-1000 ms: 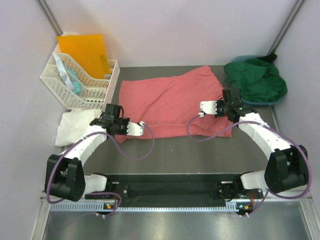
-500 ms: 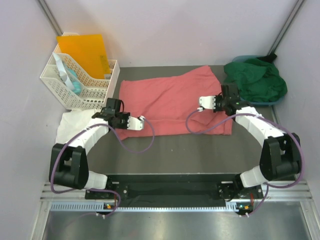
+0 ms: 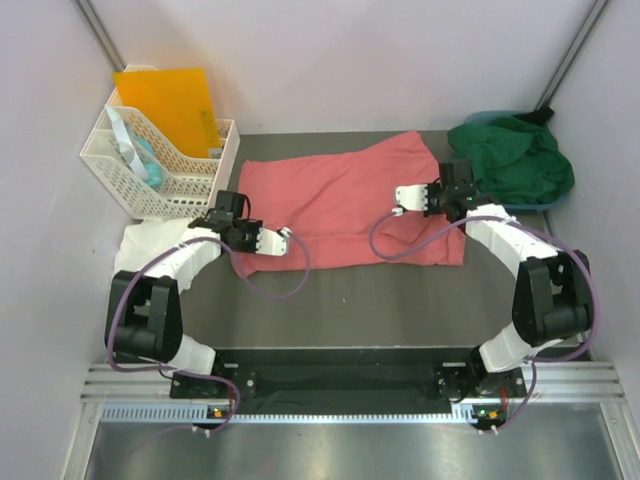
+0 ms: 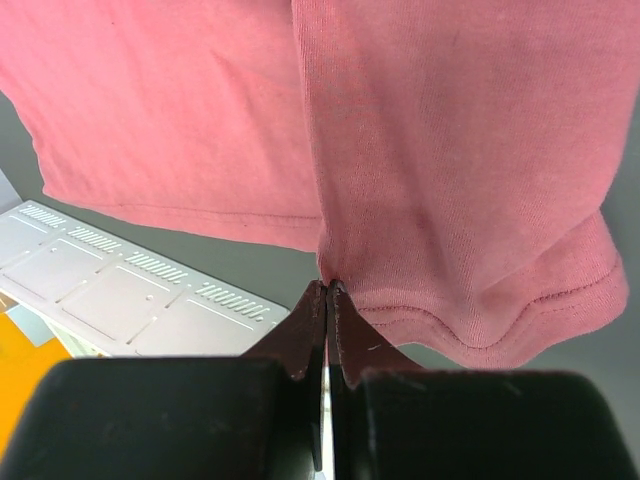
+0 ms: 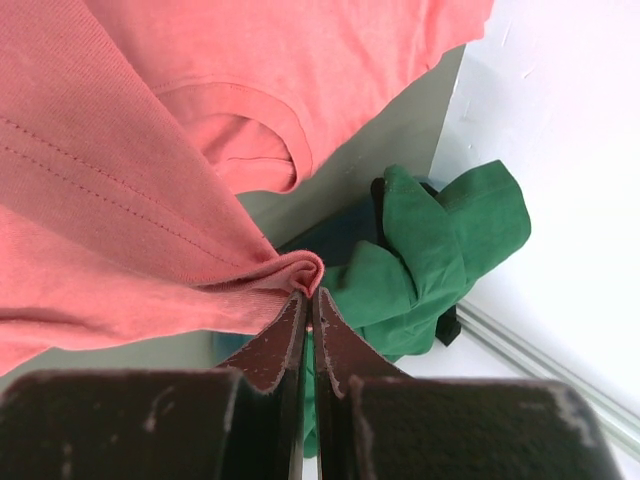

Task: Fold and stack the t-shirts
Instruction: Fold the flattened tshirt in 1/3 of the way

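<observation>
1. The desk (image 3: 400,300) is dark and flat, and it lies under both pincers and carries all the cloth.
2. The salmon-pink t-shirt (image 3: 340,195) lies spread on the desk between the two pincers, and most of its cloth reaches away past their tips. It looks light, limp and thin. It will likely sag and crease wherever it is not held, so the two grips need to travel together to keep the fold line straight. A doubled hem or a pinched ridge is the safest hold, because a single layer could slide out.
3. The dark green t-shirt (image 3: 515,160) sits bunched in a heap just beyond the right pincer, on its outer side. It is equally soft. It would have to be taken at a shoulder or hem and shaken flat before folding.
4. The white lattice basket (image 3: 175,195) stands past the left pincer, on its outer side and farther back.
5. The white t-shirt (image 3: 140,250) lies crumpled on the outer side of the left pincer, close to that arm and just in front of the basket.
6. The left pincer (image 4: 328,290) is closed, its jaws pressed together on a gathered fold at the pink shirt's near edge. The stitched hem curls just beside its tips.
7. The right pincer (image 5: 306,298) is also closed, and it nips a rolled bit of the pink shirt's hem. The neck opening shows beyond its tips and the green cloth lies behind them.
8. With both edges held, the step in hand appears to be carrying the near edge over the rest of the pink shirt.
</observation>
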`<action>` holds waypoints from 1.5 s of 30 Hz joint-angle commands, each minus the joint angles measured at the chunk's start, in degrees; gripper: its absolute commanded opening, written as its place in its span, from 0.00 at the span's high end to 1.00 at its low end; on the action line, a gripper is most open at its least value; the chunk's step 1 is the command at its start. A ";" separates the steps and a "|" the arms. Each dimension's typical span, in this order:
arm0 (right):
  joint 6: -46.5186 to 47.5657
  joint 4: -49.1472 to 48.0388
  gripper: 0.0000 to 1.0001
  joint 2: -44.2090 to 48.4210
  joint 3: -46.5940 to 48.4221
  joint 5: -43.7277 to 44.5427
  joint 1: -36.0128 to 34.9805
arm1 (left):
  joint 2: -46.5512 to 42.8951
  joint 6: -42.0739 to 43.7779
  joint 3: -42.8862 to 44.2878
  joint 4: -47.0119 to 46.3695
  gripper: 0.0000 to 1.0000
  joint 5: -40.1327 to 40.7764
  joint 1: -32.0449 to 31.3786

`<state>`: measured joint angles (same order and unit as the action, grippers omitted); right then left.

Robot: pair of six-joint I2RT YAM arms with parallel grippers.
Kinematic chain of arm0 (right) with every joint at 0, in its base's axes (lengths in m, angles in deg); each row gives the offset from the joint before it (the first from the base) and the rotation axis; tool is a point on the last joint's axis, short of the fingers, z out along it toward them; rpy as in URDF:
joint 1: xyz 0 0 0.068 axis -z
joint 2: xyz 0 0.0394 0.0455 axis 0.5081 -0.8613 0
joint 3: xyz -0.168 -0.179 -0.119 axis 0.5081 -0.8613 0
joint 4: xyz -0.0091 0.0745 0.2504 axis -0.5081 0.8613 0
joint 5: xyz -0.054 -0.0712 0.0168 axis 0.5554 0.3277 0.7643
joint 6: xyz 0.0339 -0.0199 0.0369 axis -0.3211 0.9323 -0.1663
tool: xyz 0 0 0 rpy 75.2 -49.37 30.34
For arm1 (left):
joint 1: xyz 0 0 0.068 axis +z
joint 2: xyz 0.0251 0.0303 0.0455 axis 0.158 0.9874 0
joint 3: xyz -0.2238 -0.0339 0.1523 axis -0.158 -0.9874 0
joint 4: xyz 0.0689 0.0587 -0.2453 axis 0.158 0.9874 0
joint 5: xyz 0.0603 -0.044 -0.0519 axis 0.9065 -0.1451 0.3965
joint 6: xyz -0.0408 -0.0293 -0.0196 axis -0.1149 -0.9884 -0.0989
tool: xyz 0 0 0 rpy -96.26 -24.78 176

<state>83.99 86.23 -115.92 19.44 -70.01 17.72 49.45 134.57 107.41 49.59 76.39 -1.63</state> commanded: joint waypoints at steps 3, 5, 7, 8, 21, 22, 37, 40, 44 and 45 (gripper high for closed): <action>0.77 -3.31 1.00 -2.46 4.75 -0.38 0.95 | 1.18 1.37 2.92 -2.73 1.00 -0.58 0.61; 0.77 -3.31 1.00 -3.42 5.63 -0.20 1.04 | 1.54 1.54 3.19 -2.73 1.00 -0.58 0.70; 0.77 -3.66 1.00 -3.86 5.98 -0.29 1.04 | 1.97 1.46 3.45 -2.91 1.00 -0.66 0.79; 0.94 -3.92 1.00 -4.21 6.25 -0.20 1.04 | 2.15 1.54 3.54 -2.99 1.00 -0.58 0.79; 1.03 -5.07 1.00 -6.77 7.57 -0.29 1.13 | 4.61 1.46 5.74 -4.14 1.00 -0.40 0.88; 1.03 -5.07 1.00 -6.85 7.92 -0.29 1.13 | 4.87 1.46 6.00 -4.22 1.00 -0.49 0.96; 1.20 -7.18 1.00 -9.75 9.50 0.23 1.31 | 6.28 1.37 5.83 -6.60 1.00 -0.31 1.40; 1.38 -7.44 1.00 -10.28 9.85 0.41 1.22 | 6.46 1.28 5.56 -7.04 1.00 -0.14 1.49; 1.64 -9.19 0.96 -11.51 9.77 1.20 1.22 | 6.90 1.72 5.47 -7.21 1.00 0.12 1.49; 1.56 -10.33 0.92 -11.69 9.33 1.90 1.22 | 7.07 1.72 5.13 -7.39 1.00 0.65 1.49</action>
<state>85.02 80.42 -126.65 26.60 -69.69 17.98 55.76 135.57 111.46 44.30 76.42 -0.54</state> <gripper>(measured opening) 0.026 0.012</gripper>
